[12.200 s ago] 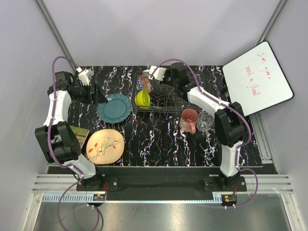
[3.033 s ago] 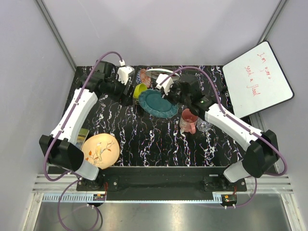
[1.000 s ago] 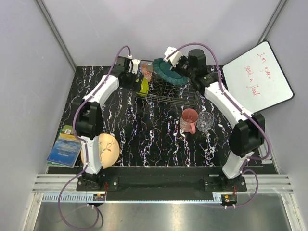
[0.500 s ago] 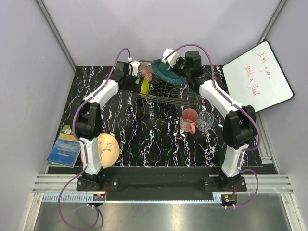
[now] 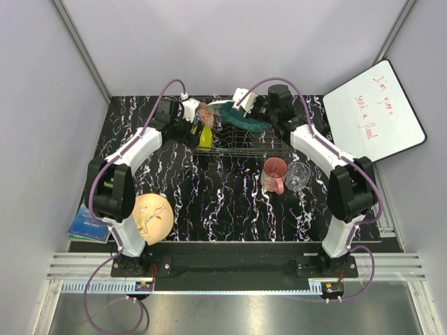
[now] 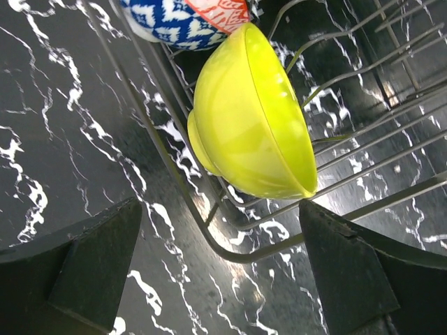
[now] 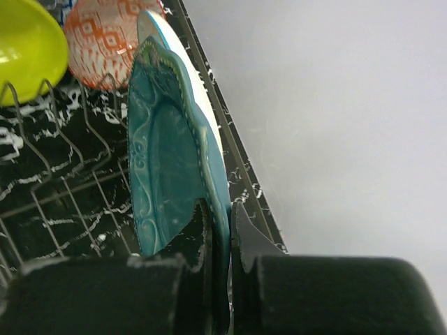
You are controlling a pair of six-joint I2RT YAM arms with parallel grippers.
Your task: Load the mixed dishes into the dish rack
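Observation:
The dish rack (image 5: 260, 145) stands at the back of the table. In it a lime-yellow bowl (image 6: 251, 118) leans on edge beside a red patterned bowl (image 6: 187, 17). My left gripper (image 6: 223, 279) hovers open over the rack's left corner rim (image 6: 209, 241), holding nothing. My right gripper (image 7: 220, 234) is shut on the rim of the teal plate (image 7: 171, 153), which is held tilted above the rack wires, just in front of a white plate (image 7: 167, 42). A pink mug (image 5: 274, 174) and a clear glass (image 5: 298, 176) sit on the table in front of the rack. The peach floral plate (image 5: 152, 216) lies near left.
A white board with red writing (image 5: 374, 112) leans at the back right. A blue-green book (image 5: 84, 227) lies at the left edge, partly hidden by the left arm. The grey back wall (image 7: 335, 105) rises right behind the rack.
My right gripper has risen a little and now holds the teal plate above the back of the rack. The left arm has moved across and down to the rack, and its gripper is open by the lime-yellow bowl.

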